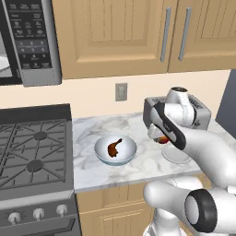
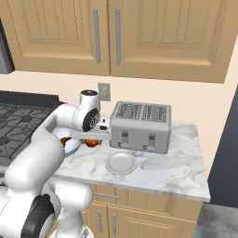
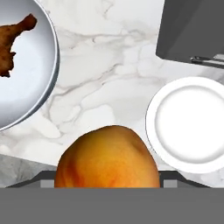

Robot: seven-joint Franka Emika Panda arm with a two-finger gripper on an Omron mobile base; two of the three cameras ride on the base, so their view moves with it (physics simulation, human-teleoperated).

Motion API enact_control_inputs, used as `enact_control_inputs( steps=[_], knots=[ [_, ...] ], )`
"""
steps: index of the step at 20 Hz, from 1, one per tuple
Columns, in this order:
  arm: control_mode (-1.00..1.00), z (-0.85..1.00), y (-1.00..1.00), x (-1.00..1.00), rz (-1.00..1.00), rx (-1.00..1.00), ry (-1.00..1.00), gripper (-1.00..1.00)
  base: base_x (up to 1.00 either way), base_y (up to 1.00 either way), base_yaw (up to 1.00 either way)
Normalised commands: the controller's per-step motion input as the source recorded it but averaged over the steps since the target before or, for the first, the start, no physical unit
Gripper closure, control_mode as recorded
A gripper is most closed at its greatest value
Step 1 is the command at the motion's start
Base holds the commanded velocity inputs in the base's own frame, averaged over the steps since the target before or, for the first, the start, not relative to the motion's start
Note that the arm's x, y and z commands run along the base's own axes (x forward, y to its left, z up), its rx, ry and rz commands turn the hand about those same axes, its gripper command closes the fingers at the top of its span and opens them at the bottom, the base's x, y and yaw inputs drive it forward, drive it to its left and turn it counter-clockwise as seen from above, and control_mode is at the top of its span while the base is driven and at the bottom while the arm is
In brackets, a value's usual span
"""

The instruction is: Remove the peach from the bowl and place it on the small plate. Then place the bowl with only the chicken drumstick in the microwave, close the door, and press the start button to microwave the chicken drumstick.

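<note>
We see a bench [image 1: 138, 170] of white marble with grey veins, between the gas stove [image 1: 32, 156] and a dark wall. On it stands the bowl [image 1: 115, 150], near the stove side, and inside it lies the chicken drumstick [image 1: 114, 147]. The small plate [image 2: 121, 163] rests flat near the front edge, apart from the bowl. A grey toaster [image 2: 140, 126] stands at the back, against the wall, just behind the plate.
</note>
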Motion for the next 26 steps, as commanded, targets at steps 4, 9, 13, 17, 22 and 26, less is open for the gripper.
enact_control_inputs(
  steps=[4,9,13,17,22,26],
  knots=[
    [-1.00,-0.01,-0.77,0.00,0.00,0.07,0.01,1.00,0.00,0.00,0.00],
    [-1.00,-0.12,-0.55,0.03,0.00,0.04,0.04,1.00,0.00,0.00,0.00],
    [-1.00,-0.47,-0.15,0.05,0.00,0.00,0.05,1.00,0.00,0.00,0.00],
    [-1.00,-0.67,-0.01,0.02,0.00,0.00,0.00,1.00,0.00,0.00,0.00],
    [-1.00,-0.56,-0.08,0.11,0.00,0.00,0.00,1.00,0.00,0.00,0.00],
    [-1.00,-0.16,-0.33,0.22,0.00,0.01,0.00,1.00,0.00,0.00,0.00]
  ],
)
